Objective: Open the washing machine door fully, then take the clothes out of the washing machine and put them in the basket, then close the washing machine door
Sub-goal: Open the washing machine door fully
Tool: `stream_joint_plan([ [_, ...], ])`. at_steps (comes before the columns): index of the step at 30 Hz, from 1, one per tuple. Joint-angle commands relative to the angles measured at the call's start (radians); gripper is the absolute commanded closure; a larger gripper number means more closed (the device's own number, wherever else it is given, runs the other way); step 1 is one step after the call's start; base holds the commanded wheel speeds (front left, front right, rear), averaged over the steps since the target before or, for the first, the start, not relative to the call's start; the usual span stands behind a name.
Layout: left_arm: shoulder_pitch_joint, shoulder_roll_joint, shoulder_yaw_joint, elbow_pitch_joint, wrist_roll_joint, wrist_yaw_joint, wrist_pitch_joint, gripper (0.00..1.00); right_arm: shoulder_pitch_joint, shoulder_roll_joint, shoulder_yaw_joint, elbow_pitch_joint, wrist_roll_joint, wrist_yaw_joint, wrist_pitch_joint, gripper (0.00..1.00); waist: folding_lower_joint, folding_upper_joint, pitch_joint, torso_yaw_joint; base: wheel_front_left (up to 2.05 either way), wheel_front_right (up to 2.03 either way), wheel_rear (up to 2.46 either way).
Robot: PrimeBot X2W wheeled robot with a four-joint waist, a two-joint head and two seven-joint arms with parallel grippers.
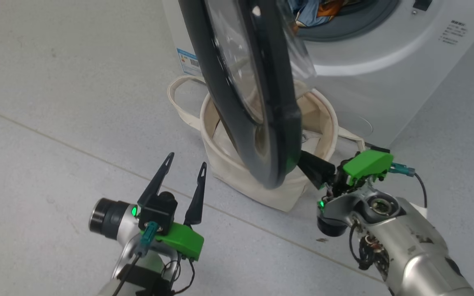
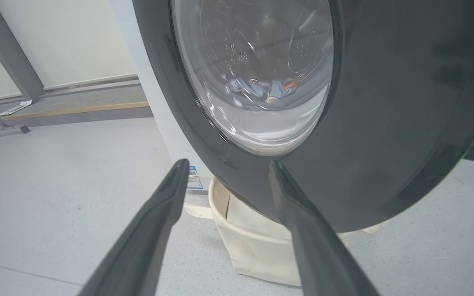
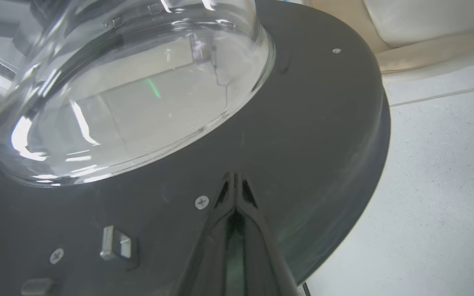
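Note:
The washing machine [image 1: 385,74] stands at the top right with its door [image 1: 261,102] swung out, edge-on to the head view. The clothes [image 1: 315,10], light blue with orange, lie in the drum opening and show through the door glass [image 2: 278,86]. The cream basket [image 1: 237,181] sits on the floor below the door. My right gripper [image 1: 307,162] is shut, its tips [image 3: 235,176] against the door's black inner face [image 3: 303,135], near the lower rim. On the outer side, my left gripper [image 1: 187,164] stands open and empty, just short of the rim [image 2: 228,164].
A plain white sheet [image 3: 426,16] lies inside the basket. One loop handle [image 1: 177,98] sticks out to the basket's left. A blue label [image 1: 187,61] marks the machine's side. Grey floor spreads left of the basket, with a metal frame leg [image 2: 10,61] farther off.

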Motion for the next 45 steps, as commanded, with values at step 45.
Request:
stream_joint_plan([
  [45, 0.156, 0.1, 0.061, -0.087, -0.061, 0.026, -0.012, 0.0, 0.365, -0.182, 0.01, -0.624, -1.162, 0.001, -0.694, 1.0, 0.0, 0.0, -0.218, -0.099, 0.0, 0.0, 0.0],
])
